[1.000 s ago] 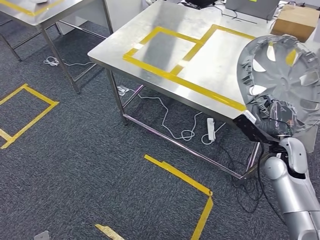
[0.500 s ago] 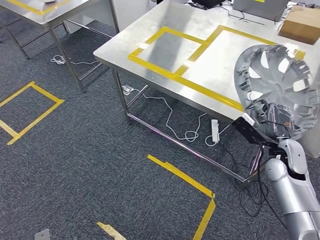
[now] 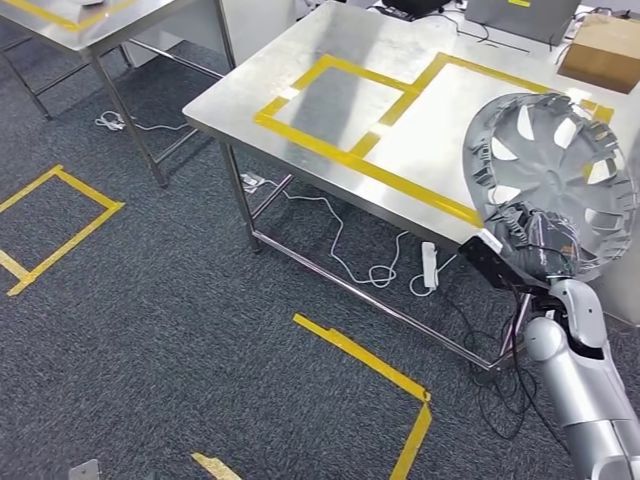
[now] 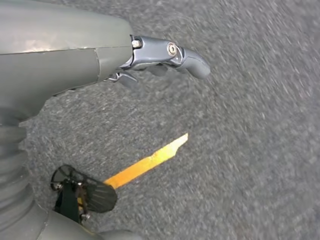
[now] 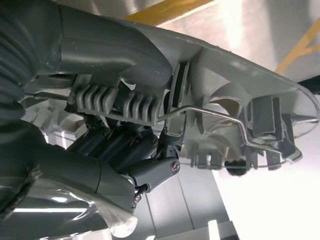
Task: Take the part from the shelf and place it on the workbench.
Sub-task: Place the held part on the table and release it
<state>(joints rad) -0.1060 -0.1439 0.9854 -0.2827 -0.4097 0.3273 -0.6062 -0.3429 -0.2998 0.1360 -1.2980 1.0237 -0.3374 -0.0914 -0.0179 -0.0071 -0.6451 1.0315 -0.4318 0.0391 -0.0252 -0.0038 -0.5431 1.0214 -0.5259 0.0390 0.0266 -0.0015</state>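
The right hand (image 3: 545, 245) grips a grey wheel cover (image 3: 555, 175) at its lower rim, fingers clamped on the edge, and holds it upright and raised in front of the near right corner of the steel desk (image 3: 362, 50). In the right wrist view the fingers (image 5: 113, 145) wrap the ribbed inner rim of the wheel cover (image 5: 226, 110), beside its wire retaining ring. The cover hangs in the air, above the desk edge and not resting on the desk. Yellow tape rectangles (image 3: 332, 100) mark the desktop, and a cardboard box (image 3: 604, 50) sits at its far right. The left hand (image 4: 166, 52) hangs over the grey carpet (image 4: 245, 150), fingers apart and holding nothing.
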